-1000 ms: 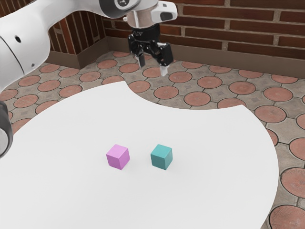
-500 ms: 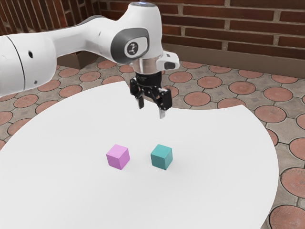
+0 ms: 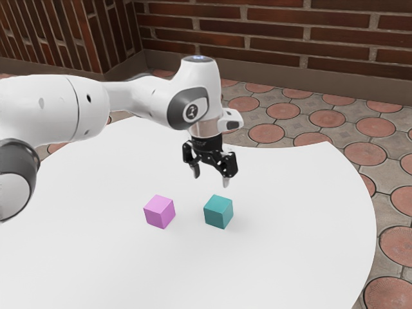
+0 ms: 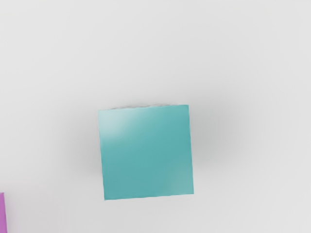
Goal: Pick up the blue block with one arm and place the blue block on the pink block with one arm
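A teal-blue block [image 3: 218, 212] rests on the white round table [image 3: 290, 212], with a pink block [image 3: 159, 211] a short way off toward the exterior view's left. My gripper [image 3: 210, 177] hangs open just above the blue block, its two fingers spread and holding nothing. The wrist view looks straight down on the blue block [image 4: 146, 151], and a sliver of the pink block [image 4: 2, 212] shows beside it.
The table's rim [image 3: 360, 193] curves round on the exterior view's right, above a floor of round brick pavers [image 3: 328, 119]. A brick wall [image 3: 290, 32] stands at the back. My white arm [image 3: 96, 109] spans the table from the exterior view's left.
My hand has come down from high over the table's far edge and forward, so that it hangs close above the blue block. Both blocks stayed put, and the fingers stayed open.
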### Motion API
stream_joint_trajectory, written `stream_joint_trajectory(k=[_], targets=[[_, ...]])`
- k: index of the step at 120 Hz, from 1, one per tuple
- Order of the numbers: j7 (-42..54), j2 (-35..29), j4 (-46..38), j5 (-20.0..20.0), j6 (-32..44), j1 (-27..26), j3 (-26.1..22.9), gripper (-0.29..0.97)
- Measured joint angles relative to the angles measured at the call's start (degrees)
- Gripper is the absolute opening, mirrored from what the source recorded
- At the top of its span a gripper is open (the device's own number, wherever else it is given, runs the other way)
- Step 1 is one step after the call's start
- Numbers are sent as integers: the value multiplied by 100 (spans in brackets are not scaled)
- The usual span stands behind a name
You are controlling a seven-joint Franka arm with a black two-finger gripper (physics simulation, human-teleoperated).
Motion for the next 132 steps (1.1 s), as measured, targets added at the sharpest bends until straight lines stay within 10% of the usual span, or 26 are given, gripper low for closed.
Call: stream_joint_trajectory(k=[132], targets=[[79,1069,-75,-252,1040,-52,69,68]])
